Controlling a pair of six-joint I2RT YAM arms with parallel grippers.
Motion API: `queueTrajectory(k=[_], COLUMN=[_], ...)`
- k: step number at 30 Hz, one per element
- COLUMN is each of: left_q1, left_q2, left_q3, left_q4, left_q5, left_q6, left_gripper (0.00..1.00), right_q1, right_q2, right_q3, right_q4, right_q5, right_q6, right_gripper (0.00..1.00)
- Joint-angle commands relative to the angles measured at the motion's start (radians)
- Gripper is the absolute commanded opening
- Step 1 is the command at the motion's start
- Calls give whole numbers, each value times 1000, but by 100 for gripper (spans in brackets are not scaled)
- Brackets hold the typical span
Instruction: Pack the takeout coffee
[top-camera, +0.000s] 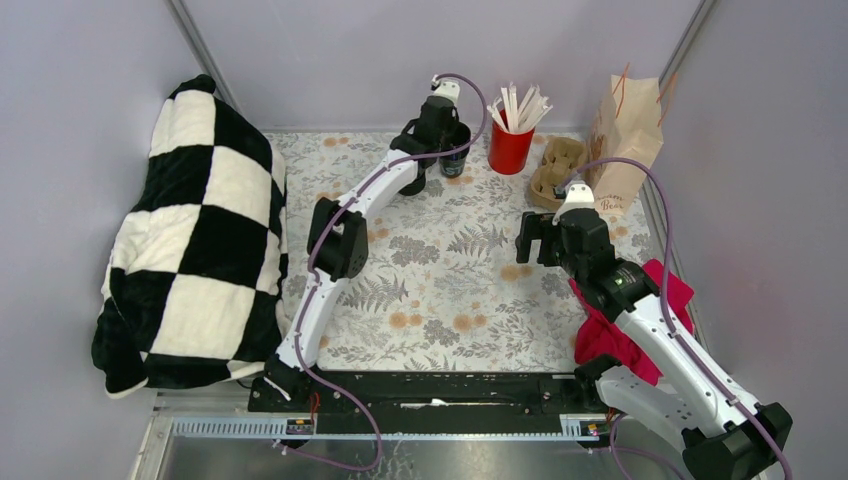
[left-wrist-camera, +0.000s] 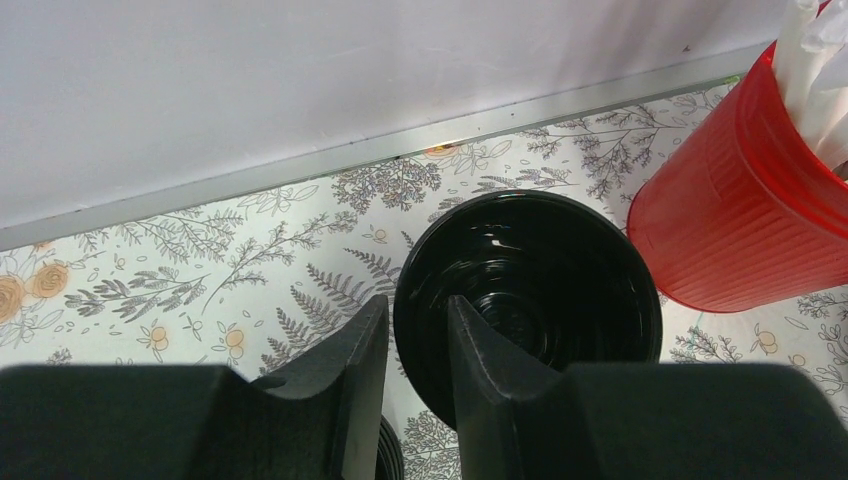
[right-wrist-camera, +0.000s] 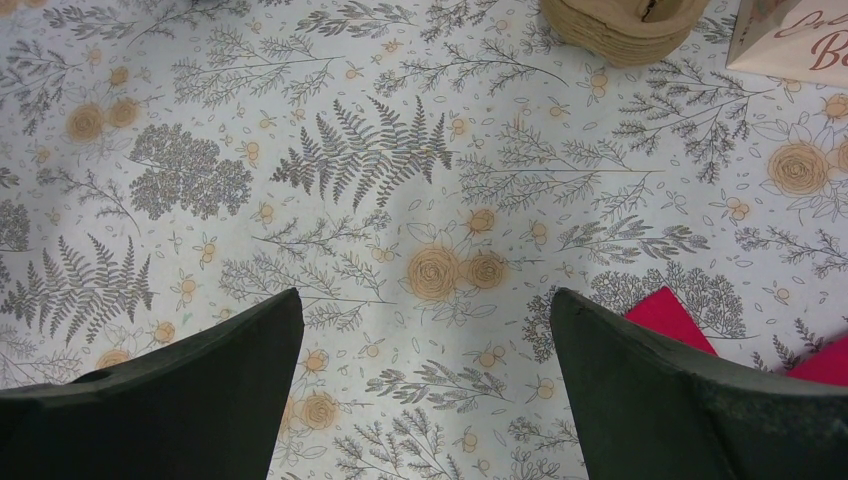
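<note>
Barely started: takeout coffee (left-wrist-camera: 530, 280) upright at back of tablecloth (right-wrist-camera: 420, 150), just beside red cup (left-wrist-camera: 740, 200), well apart from paper bag (top-camera: 625, 140). Left gripper (left-wrist-camera: 415, 305) narrow, jaws straddling its rim; firm grip unclear. Right gripper (right-wrist-camera: 425, 295) wide, empty, above tablecloth. Remaining: lift, carry, bag.

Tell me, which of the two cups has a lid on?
Neither: the small black cup is open, its hollow inside showing; the red cup beside it stands open, holding white sticks.

You can't see the near rim of the coffee cup (left-wrist-camera: 540, 270) behind the left gripper (left-wrist-camera: 415, 305), and the red cup (left-wrist-camera: 740, 220) gets cropped on the right.
</note>
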Motion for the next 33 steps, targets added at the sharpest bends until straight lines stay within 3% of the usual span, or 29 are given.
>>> queueTrajectory(k=[1, 9, 16, 33], left_q1=[5, 5, 5, 10], left_q2=[13, 14, 9, 22], left_q3=[60, 68, 68, 68], left_q4=[51, 55, 63, 57], left_q5=[10, 1, -6, -6], left_q6=[-1, 3, 6, 3], left_gripper=[32, 24, 28, 25], right_q1=[2, 2, 3, 2], right_q2=[4, 12, 19, 22], right_q3=[0, -3, -3, -2], right_q4=[38, 46, 49, 49], right_q5=[-5, -12, -21, -23], right_q6=[-8, -9, -8, -11], right_gripper=[100, 100, 100, 100])
